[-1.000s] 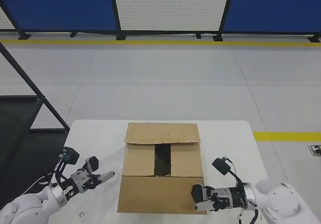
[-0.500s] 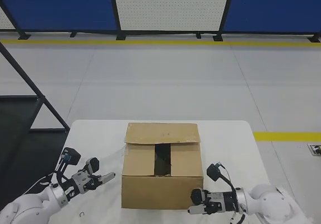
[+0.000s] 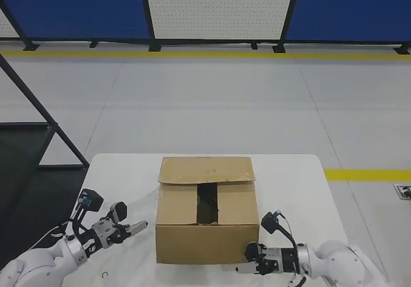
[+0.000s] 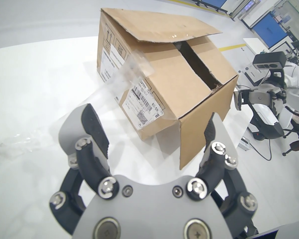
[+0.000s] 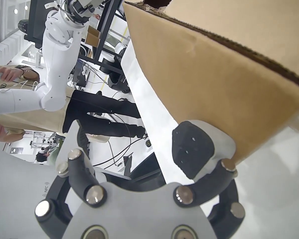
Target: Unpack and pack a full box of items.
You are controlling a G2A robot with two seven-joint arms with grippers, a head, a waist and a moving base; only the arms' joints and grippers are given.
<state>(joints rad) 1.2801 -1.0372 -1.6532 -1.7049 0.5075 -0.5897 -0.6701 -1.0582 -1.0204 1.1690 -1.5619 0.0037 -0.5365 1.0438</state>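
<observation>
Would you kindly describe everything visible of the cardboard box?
The brown cardboard box stands upright on the table. Its far flap tilts up, two inner flaps lie shut with a dark gap between, and the near flap hangs down. Labels and loose clear tape mark one side. The open right pincer sits at its near corner.

A white table is carrying a cardboard box, which is sitting upright around the middle of it. The box's top flaps are lying partly open, with a dark gap showing between them. A crumpled scrap of clear film is lying on the bare tabletop, well apart from the box. A small dark ring, perhaps a loop of tape, is resting near the table's front left corner.
</observation>
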